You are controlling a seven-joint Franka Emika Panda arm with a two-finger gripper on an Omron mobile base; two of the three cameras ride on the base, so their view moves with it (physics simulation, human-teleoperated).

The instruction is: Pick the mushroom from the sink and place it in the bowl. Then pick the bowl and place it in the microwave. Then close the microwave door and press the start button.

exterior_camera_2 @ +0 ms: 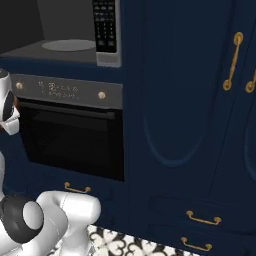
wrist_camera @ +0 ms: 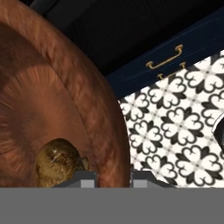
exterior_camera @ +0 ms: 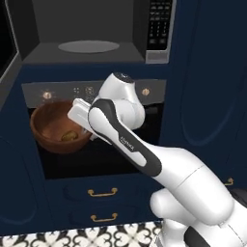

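Observation:
My gripper (exterior_camera: pixel 88 131) is shut on the right rim of the reddish-brown wooden bowl (exterior_camera: pixel 55 126), holding it in the air in front of the oven. In the hand view the rim of the bowl (wrist_camera: pixel 98 105) runs down between the gripper's (wrist_camera: pixel 113 178) two tips. The tan mushroom (exterior_camera: pixel 69 136) lies inside the bowl near the gripped side, the mushroom (wrist_camera: pixel 57 162) resting against the glossy wall. Above stands the open microwave (exterior_camera: pixel 87 29) with its round turntable plate (exterior_camera: pixel 88 46) and keypad (exterior_camera: pixel 159 24). The microwave door (exterior_camera: pixel 8 48) is swung out at the left. The sink is out of view.
The knobbed oven (exterior_camera: pixel 53 93) with its dark door (exterior_camera_2: pixel 70 140) sits right below the microwave (exterior_camera_2: pixel 65 47), behind the bowl. Navy drawers with gold handles (exterior_camera: pixel 102 193) lie under it, tall navy cabinets (exterior_camera_2: pixel 185 100) stand to the right, and patterned floor tiles (wrist_camera: pixel 175 127) lie below.

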